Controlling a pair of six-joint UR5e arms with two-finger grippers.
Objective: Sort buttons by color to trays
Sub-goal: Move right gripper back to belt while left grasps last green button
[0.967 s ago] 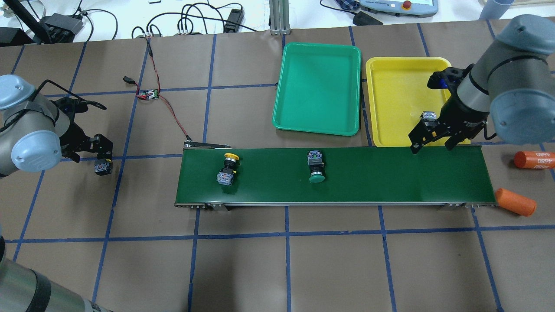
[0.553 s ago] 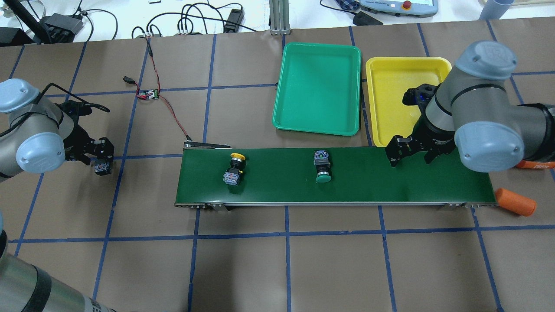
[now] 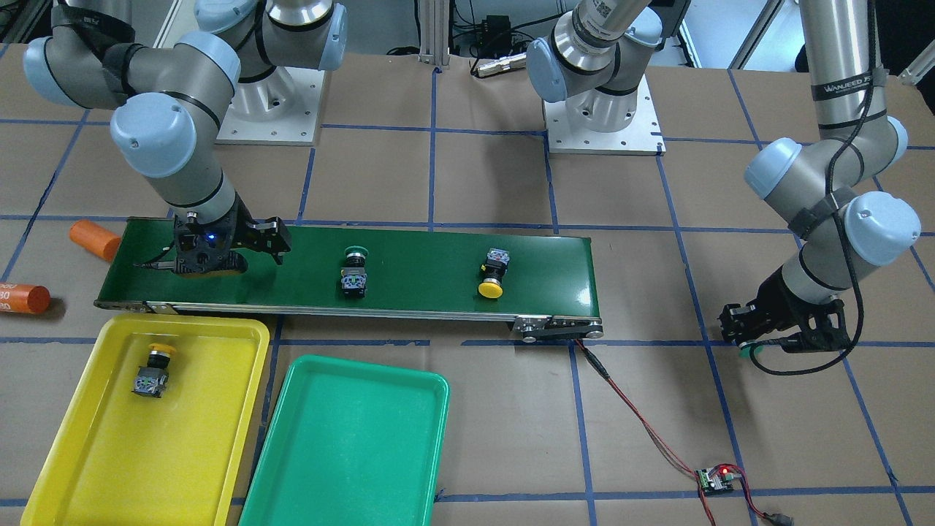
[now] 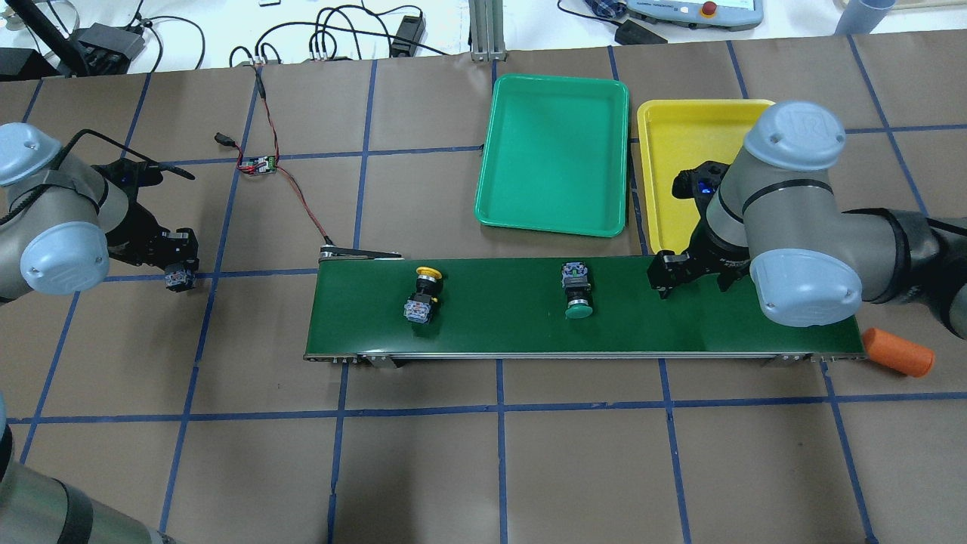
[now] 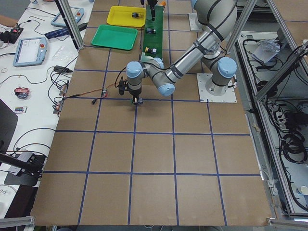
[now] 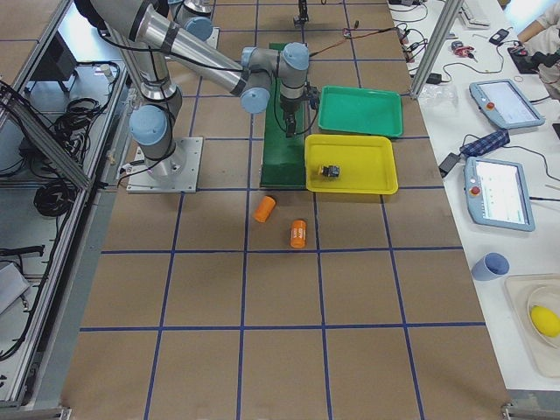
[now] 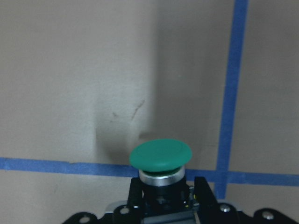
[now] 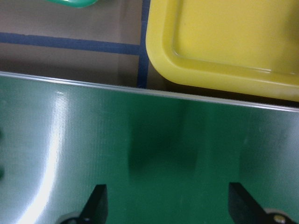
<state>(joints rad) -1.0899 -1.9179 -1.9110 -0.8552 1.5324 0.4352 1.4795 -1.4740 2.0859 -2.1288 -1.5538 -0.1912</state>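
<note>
Sorted so far: one button of four, three left.
Finds one yellow-capped push-button point(image 3: 153, 371) lying in the bright yellow plastic tray point(image 3: 88, 467), none in the green plastic tray point(image 3: 343, 467). Leaves a yellow-capped belt button point(image 4: 423, 296) and a green-capped belt button point(image 4: 578, 293) apart on the dark-green conveyor belt point(image 4: 498, 325), both on their sides. Clamps the fourth button point(image 7: 160, 157), a green mushroom cap on a black block, in the left gripper point(image 4: 180, 264), well apart from the belt. Spreads the right gripper point(image 4: 691, 278) bare over the belt.
</note>
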